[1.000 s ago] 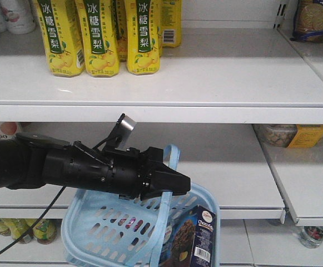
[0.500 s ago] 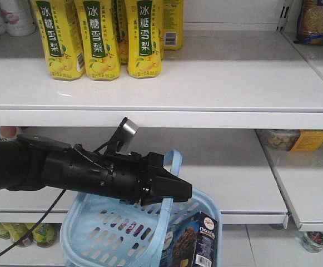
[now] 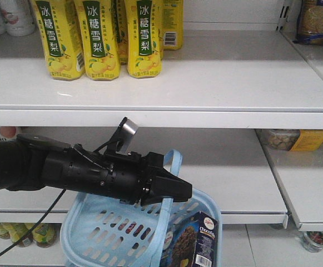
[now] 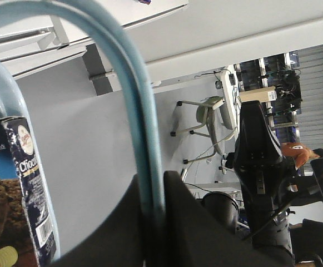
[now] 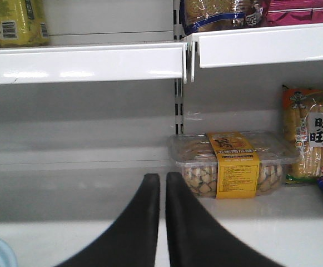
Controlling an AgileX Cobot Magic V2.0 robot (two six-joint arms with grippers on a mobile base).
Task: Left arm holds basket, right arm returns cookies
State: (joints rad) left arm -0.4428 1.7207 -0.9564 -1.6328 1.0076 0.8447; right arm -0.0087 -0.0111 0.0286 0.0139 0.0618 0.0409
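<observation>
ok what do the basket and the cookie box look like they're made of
The basket looks like moulded light blue plastic, slightly glossy, with slots through its walls. The cookies box seems printed cardboard: flat faces, crisp folded edges, barcode on its side.

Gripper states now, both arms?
Left gripper: closed on one handle of the basket.
Right gripper: closed, holding nothing.

The plastic basket (image 3: 68,231) is smooth, the cardboard cookies box (image 3: 197,247) glossy.
</observation>
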